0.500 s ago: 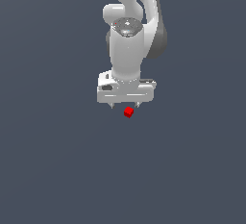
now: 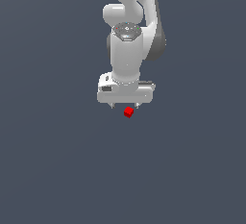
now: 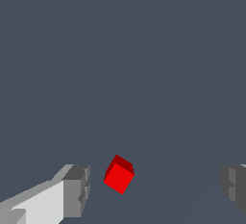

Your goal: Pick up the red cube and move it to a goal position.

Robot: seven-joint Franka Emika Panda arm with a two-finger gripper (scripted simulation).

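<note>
The red cube (image 2: 128, 112) is small and bright, and lies on the dark grey floor just below the white gripper body in the exterior view. My gripper (image 2: 125, 106) points down over it, open, with only the two short fingertips (image 2: 112, 106) showing under the body. In the wrist view the red cube (image 3: 118, 175) sits turned at an angle between the two grey pads (image 3: 77, 191), nearer one pad than the other and touching neither. My gripper (image 3: 156, 184) holds nothing.
A plain dark grey floor (image 2: 57, 170) spreads all around. The white arm (image 2: 129, 26) rises above the gripper and out of the top of the exterior view.
The gripper body has come slightly lower toward the cube. The cube lies where it was.
</note>
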